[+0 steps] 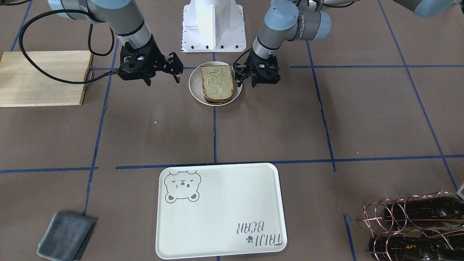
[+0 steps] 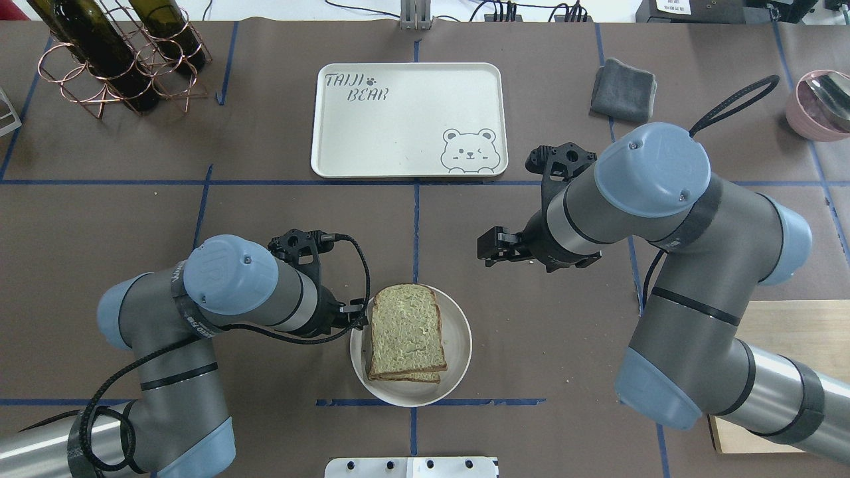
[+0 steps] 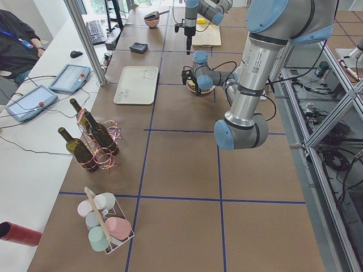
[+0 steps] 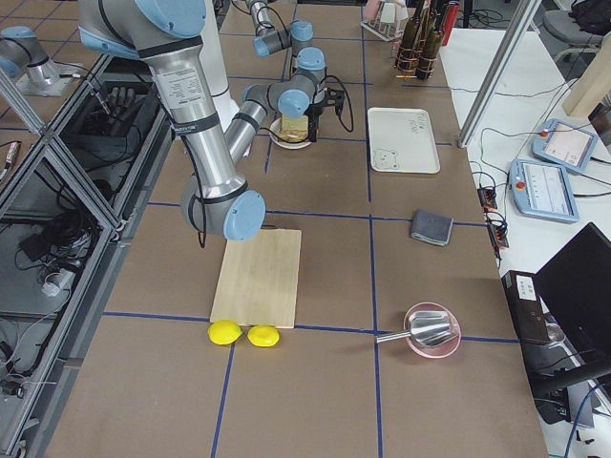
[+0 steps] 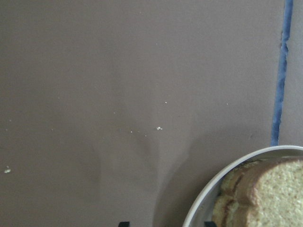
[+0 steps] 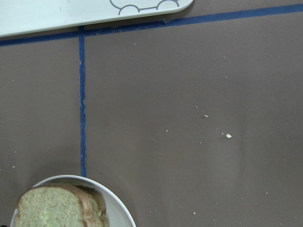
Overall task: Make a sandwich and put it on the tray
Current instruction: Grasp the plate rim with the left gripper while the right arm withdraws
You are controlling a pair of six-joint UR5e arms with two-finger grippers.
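The sandwich [image 1: 216,82] is two stacked bread slices on a small round white plate [image 1: 194,88]; the egg is hidden. It also shows in the overhead view [image 2: 406,330]. My left gripper [image 1: 245,82] is open and low at the plate's rim [image 5: 222,179], with the rim between its jaws. My right gripper [image 1: 163,79] is open and empty, hovering off the plate's other side. The off-white bear tray [image 1: 224,217] lies empty at the far side of the table [image 2: 398,133].
A wooden cutting board [image 1: 40,78] lies by the right arm. A folded grey cloth [image 1: 65,235] and a wire rack of wine bottles [image 1: 417,224] flank the tray. A pink bowl [image 2: 820,103] sits at the far right.
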